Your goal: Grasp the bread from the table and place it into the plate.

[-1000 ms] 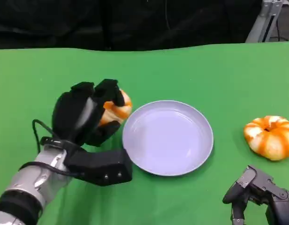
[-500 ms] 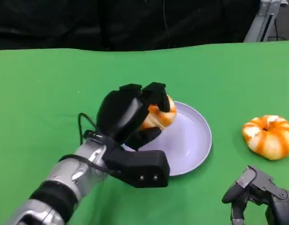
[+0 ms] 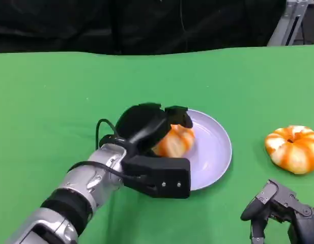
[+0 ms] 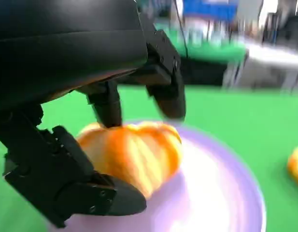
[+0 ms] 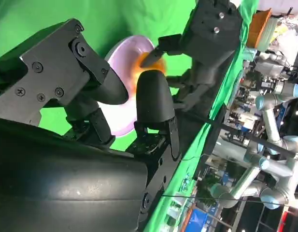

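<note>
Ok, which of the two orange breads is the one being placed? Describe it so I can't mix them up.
Start at the lavender plate in the middle of the green table. The bread sits over the plate's left part, just released by the left hand. The other bread lies alone on the cloth, right of the plate, untouched.

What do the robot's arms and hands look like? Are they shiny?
Yes! The left forearm is shiny silver metal with a black band and thin black cables looping near the wrist. The left hand is black, with a rounded shell, chunky fingers and a boxy, screw-dotted part. The right hand is black and angular too.
</note>
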